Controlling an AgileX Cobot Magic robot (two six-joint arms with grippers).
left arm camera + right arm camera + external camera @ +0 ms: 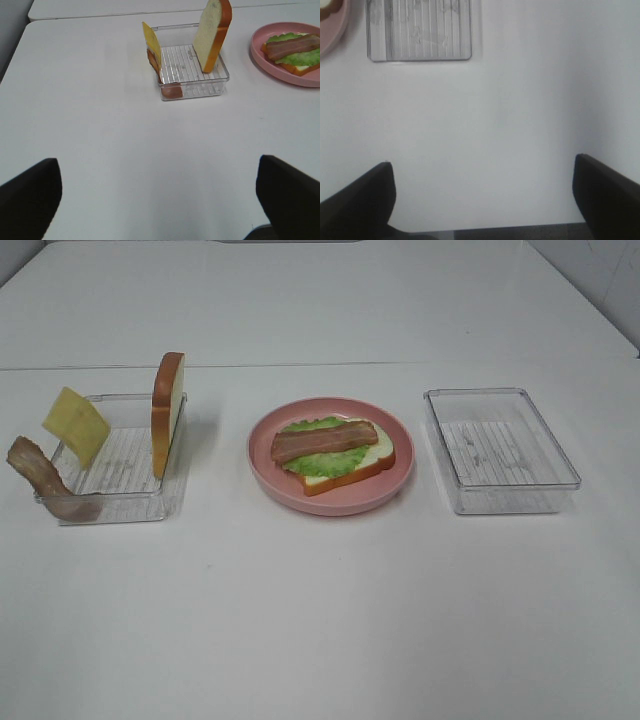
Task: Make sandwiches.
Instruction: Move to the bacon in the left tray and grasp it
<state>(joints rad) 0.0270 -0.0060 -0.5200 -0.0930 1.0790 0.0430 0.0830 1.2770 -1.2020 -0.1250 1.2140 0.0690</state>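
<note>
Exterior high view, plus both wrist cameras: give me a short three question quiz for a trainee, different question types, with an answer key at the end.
1. True or false: the left claw and the right claw are both open.
2. What lies topmost on the pink plate? A tomato slice; B bacon strip; C fried egg.
3. In the high view, which clear tray holds the upright bread slice?
Key: 1 true. 2 B. 3 The left tray.
</note>
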